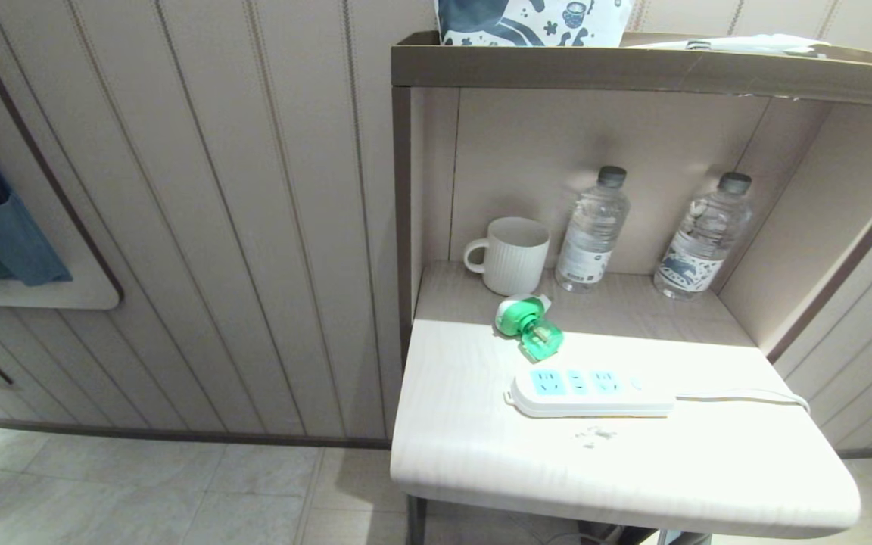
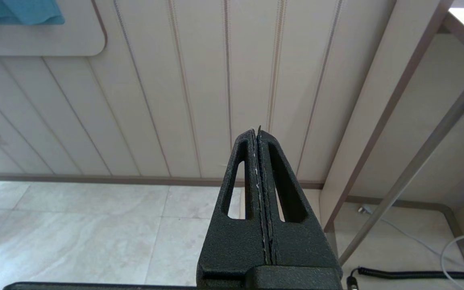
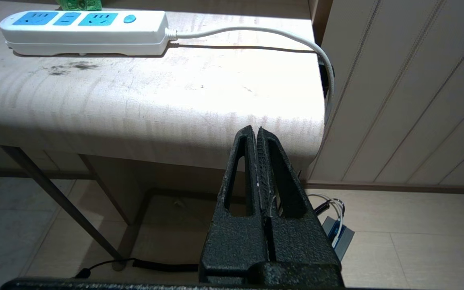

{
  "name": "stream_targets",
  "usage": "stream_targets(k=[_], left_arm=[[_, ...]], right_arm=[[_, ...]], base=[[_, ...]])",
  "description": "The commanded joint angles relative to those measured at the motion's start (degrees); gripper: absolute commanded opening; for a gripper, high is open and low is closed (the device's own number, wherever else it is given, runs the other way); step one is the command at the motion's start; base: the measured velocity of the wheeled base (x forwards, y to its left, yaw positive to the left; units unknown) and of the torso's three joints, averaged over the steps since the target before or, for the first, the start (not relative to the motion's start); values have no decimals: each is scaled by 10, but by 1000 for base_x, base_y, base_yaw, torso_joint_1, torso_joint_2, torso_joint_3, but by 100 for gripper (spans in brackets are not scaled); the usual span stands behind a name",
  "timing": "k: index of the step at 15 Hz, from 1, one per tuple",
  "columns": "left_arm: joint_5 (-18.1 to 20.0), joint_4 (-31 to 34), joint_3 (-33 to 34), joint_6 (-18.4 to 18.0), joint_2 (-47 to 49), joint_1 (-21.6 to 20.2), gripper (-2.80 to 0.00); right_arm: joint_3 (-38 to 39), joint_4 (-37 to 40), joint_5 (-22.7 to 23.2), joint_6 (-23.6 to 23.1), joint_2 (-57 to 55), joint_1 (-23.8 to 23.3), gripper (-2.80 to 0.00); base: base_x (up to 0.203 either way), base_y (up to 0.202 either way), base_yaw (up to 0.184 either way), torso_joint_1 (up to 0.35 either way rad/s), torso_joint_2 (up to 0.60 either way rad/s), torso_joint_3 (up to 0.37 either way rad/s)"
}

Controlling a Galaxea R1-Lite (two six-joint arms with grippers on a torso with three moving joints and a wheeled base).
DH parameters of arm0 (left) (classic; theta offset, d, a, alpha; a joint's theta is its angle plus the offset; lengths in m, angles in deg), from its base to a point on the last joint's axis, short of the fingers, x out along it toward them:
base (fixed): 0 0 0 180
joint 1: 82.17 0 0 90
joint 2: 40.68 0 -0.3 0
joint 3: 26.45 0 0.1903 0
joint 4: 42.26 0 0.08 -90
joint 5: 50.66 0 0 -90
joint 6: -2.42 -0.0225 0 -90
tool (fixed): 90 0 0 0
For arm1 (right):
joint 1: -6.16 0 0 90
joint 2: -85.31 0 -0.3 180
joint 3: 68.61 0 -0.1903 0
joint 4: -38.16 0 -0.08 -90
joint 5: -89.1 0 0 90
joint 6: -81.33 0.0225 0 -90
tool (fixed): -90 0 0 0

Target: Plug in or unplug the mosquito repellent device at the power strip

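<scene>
The mosquito repellent device (image 1: 528, 324), white with a green patch and green bottle, lies on its side on the table (image 1: 481, 454), unplugged, just behind the power strip (image 1: 591, 391). The white power strip (image 3: 83, 32) lies flat with three light-blue sockets empty; only a green sliver of the device (image 3: 78, 4) shows beyond it. My right gripper (image 3: 256, 129) is shut and empty, low in front of the table's front edge. My left gripper (image 2: 256, 131) is shut and empty, left of the table, facing the panelled wall. Neither arm shows in the head view.
A white mug (image 1: 510, 254) and two clear water bottles (image 1: 593, 231) (image 1: 702, 237) stand at the back under a shelf (image 1: 633, 68). The strip's cord (image 3: 280, 34) runs off the table's right edge. Cables (image 2: 413, 274) lie on the floor between the table legs (image 2: 413, 169).
</scene>
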Motion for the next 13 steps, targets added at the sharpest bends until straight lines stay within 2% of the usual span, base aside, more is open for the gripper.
stream_targets(k=[1,13], left_arm=[[0,0,0,0,1,0,-280],[0,-1,1,0,1,0,-280]], right_arm=[[0,0,0,0,-1,0,-280],[0,0,0,1,-2,0,-280]], base=[[0,0,0,0,0,0],[0,0,0,0,0,0]])
